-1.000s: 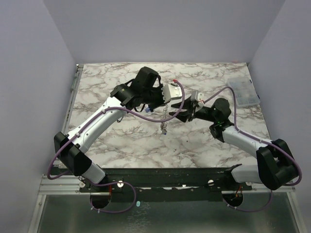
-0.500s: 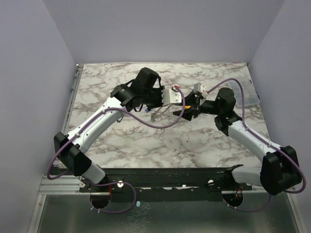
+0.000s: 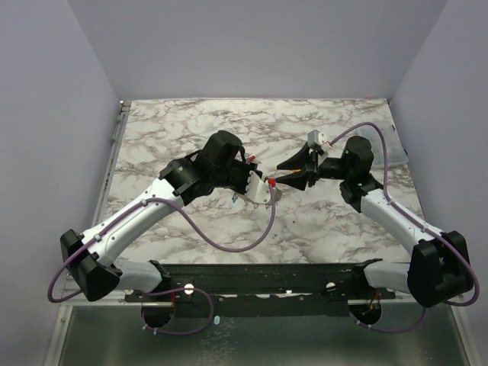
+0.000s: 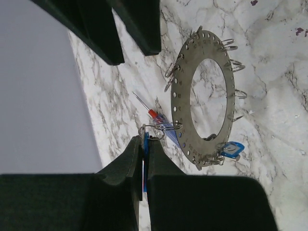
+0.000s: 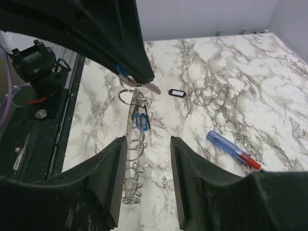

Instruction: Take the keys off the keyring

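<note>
The left gripper (image 4: pixel 144 143) pinches a blue-headed key (image 4: pixel 144 168) linked by a small split ring (image 4: pixel 152 132) to the keyring (image 4: pixel 180 96) just beside it above the table (image 4: pixel 274 72), the right gripper (image 5: pixel 147 142) is spread nearby, and a clear box (image 3: pixel 396 152) at the table's right edge has contents too small to tell.

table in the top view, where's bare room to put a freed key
Bare table in the far-left corner behind the left arm, and a near strip between it and the right arm. Crowded mid-table, where left gripper, shut on a key, keyring and right gripper meet.
</note>
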